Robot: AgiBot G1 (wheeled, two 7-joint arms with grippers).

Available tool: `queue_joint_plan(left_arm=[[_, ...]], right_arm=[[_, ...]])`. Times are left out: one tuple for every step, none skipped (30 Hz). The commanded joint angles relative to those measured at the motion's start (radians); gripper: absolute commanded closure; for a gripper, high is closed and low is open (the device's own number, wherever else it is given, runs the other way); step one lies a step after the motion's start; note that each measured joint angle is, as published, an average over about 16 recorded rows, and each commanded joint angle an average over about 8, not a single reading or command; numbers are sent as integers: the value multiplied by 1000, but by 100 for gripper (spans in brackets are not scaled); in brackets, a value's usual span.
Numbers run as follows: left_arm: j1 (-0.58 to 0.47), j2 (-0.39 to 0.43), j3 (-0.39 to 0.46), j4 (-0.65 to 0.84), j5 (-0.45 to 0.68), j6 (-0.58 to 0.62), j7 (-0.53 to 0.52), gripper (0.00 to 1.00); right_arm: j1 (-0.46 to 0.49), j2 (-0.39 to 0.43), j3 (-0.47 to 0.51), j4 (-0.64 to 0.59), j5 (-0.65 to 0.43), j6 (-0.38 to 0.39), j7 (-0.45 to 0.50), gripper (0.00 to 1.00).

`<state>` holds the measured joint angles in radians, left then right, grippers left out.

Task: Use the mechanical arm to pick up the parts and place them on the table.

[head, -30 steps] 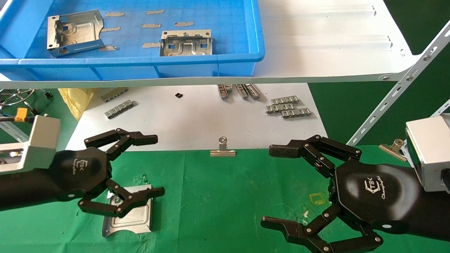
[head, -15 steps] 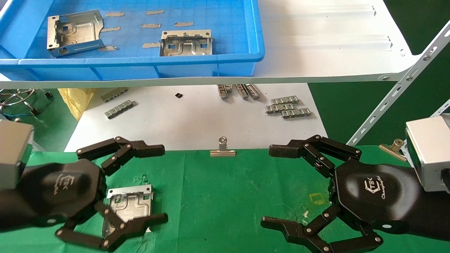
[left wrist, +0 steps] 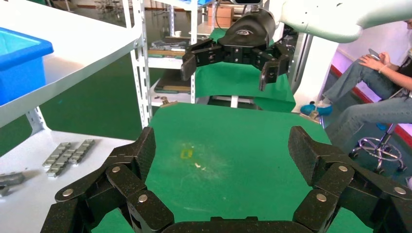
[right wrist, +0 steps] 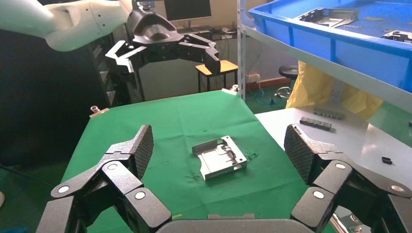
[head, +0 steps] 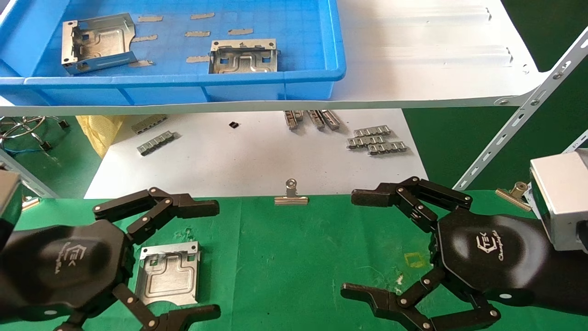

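Observation:
One shiny bracket part (head: 167,275) lies flat on the green table (head: 285,257), free of any finger. My left gripper (head: 213,259) hovers just left of it, open and empty, with its fingers spread on either side of the part. My right gripper (head: 351,243) is open and empty over the cloth at the right. Two more parts (head: 98,42) (head: 243,56) lie in the blue tray (head: 183,82) on the shelf. The right wrist view shows the placed part (right wrist: 219,156) between my right gripper's (right wrist: 218,141) spread fingers, farther off. The left wrist view shows only bare cloth ahead of my left gripper (left wrist: 223,150).
The white shelf board (head: 413,69) overhangs the white sheet (head: 252,156), which holds ribbed clip strips (head: 376,138). A binder clip (head: 291,195) grips the cloth's far edge. A slanted shelf brace (head: 519,119) stands at the right. Thin slivers lie in the tray.
My left gripper has drawn back from over the part toward the near left, fingers still spread wide. The part stays on the cloth. The right arm has not moved.

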<state>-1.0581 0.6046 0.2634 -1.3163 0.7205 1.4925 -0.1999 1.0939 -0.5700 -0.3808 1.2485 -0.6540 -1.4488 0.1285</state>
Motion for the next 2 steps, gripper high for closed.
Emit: queue_joint_plan(left_arm=[[-4, 1, 4, 9, 1, 0, 4, 0], [-4, 1, 5, 10, 2, 0, 5, 0]], right_arm=[[0, 0, 0, 0, 0, 0, 0, 0], [0, 0, 0, 0, 0, 0, 0, 0]])
